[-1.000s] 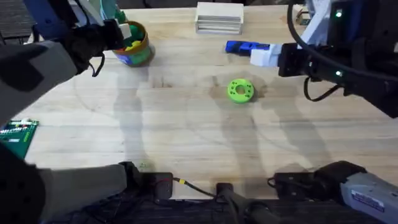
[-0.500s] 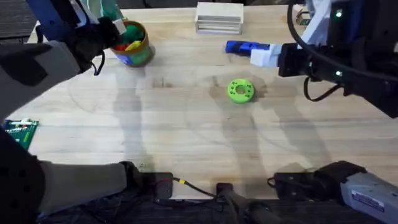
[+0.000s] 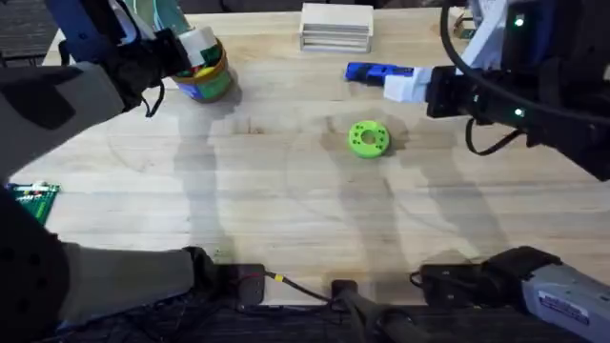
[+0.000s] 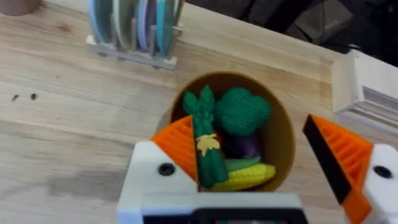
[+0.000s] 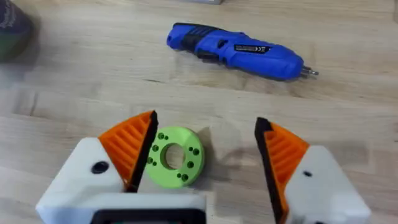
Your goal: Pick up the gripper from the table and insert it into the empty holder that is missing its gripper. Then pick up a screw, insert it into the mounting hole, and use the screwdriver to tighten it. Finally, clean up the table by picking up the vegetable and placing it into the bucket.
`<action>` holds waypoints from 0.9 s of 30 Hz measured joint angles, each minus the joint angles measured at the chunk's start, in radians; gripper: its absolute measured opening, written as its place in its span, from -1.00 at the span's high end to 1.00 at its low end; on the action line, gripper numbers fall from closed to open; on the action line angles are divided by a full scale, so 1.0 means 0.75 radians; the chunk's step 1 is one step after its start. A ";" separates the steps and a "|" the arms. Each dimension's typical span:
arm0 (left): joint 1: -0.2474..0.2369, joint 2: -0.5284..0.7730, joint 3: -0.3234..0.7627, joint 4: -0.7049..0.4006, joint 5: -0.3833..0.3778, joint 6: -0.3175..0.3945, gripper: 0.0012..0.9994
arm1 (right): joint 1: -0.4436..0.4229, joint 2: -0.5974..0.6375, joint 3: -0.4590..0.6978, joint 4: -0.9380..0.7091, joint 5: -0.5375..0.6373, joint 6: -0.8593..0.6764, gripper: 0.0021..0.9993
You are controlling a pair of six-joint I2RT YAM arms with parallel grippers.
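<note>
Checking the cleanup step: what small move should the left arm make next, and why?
Probably lift the left gripper straight up and clear. Its fingers are spread open above the bucket, and the vegetable already stands inside among other toys, touching neither finger.

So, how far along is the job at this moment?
The last step looks done: the vegetable stands inside the bucket among other toy food, and the left gripper hangs open above it, holding nothing. The screwdriver lies on the table, and the right gripper is open over the green disc. Whether the screw was tightened cannot be judged here. Little seems left except pulling the arms back.
</note>
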 joint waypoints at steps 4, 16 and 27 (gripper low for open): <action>-0.001 -0.015 0.000 -0.074 0.048 0.016 -0.99 | 0.000 0.000 0.000 0.000 0.000 0.000 -0.99; -0.002 -0.441 0.000 -0.570 0.045 0.373 -0.99 | 0.000 0.000 0.000 0.000 0.000 0.000 -0.99; -0.105 -0.904 0.000 -1.024 0.080 0.533 0.99 | 0.000 0.000 0.000 0.000 0.000 0.000 -0.99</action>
